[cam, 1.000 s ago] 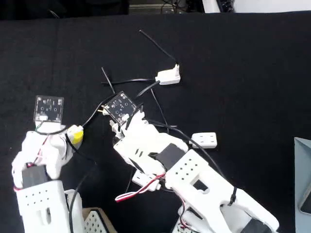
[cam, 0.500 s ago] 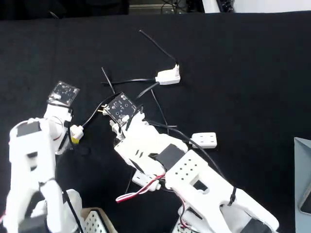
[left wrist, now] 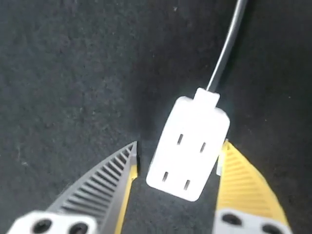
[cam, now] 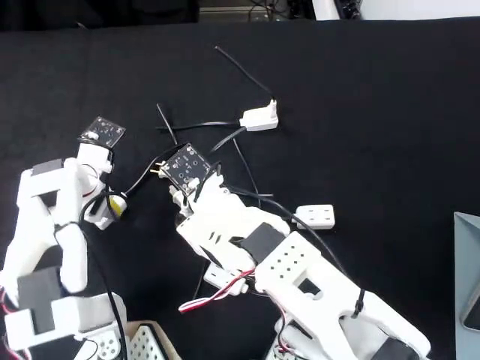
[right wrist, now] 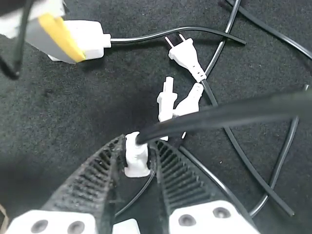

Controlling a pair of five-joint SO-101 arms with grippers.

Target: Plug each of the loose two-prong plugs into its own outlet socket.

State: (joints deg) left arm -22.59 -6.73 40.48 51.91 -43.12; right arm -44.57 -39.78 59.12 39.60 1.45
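**Two grippers at plug and socket: items around, grip, pose**

1. Around the right gripper: just beyond its tips lie a second plug and a further white plug body, touching each other. Past them is a loose two-prong plug, prongs bare. Black cords cross the cloth on one side, and the gripped plug's own cord runs across in front of them.
2. Around the left gripper: bare black table cloth.
3. Farther out, high view: one spare socket toward the far side and another beside the right arm, well apart.
4. Right gripper: closed tight on the held plug.
5. Left gripper: spread wide astride the outlet socket. One yellow finger is at the socket's edge, and the other stands off by a small gap.
6. Pose: the right arm stretches from the near edge toward the table's middle. The left arm stands at the left, its wrist bent down over the cloth.
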